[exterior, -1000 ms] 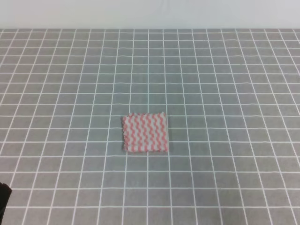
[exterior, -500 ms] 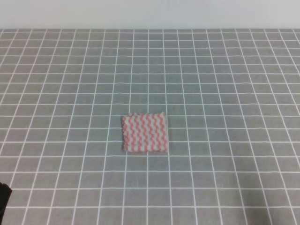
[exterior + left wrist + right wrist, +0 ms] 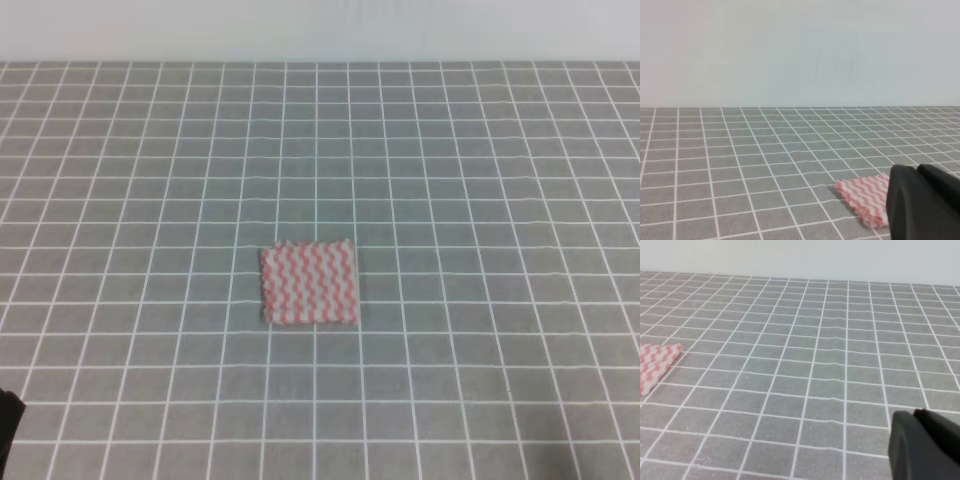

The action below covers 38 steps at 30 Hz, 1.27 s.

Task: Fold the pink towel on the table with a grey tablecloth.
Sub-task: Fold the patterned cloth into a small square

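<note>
The pink towel (image 3: pixel 309 284) lies flat near the middle of the table with a grey tablecloth (image 3: pixel 480 180), a compact near-square, and whether it is one layer or already doubled is hard to tell from above, so the folding looks either barely begun or nearly finished. Its sides run almost along the grid lines, with no clear long axis; the wavy stripes run toward the far edge. Both arms sit well back: the left gripper (image 3: pixel 920 202) and the right gripper (image 3: pixel 922 445) show only as dark corners, so I cannot tell whether either is apart or together.
</note>
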Tool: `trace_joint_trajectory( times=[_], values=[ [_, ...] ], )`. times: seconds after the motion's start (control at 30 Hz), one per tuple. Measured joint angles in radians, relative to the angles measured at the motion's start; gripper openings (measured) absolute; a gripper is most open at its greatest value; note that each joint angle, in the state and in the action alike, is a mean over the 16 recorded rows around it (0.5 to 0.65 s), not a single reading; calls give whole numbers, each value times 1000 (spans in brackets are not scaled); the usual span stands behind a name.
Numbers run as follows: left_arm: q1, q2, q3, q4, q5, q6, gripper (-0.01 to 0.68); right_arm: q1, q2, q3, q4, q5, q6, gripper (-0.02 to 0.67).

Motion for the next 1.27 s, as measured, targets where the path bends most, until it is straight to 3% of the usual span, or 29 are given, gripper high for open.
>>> trace_joint_trajectory(
  times=[0.47,0.63,1.0,1.27],
  values=[
    [1,0,0,26,-2,-4,0,0,1,-2,0,6,0,-2],
    [20,1,0,185,16,-113,0,0,1,0,1,4,0,-2],
    [135,-1,5,592,171,-439,0,0,2,-3,3,6,0,-2],
    [176,1,6,636,257,-482,0,0,3,-3,5,5,0,-2]
  ],
)
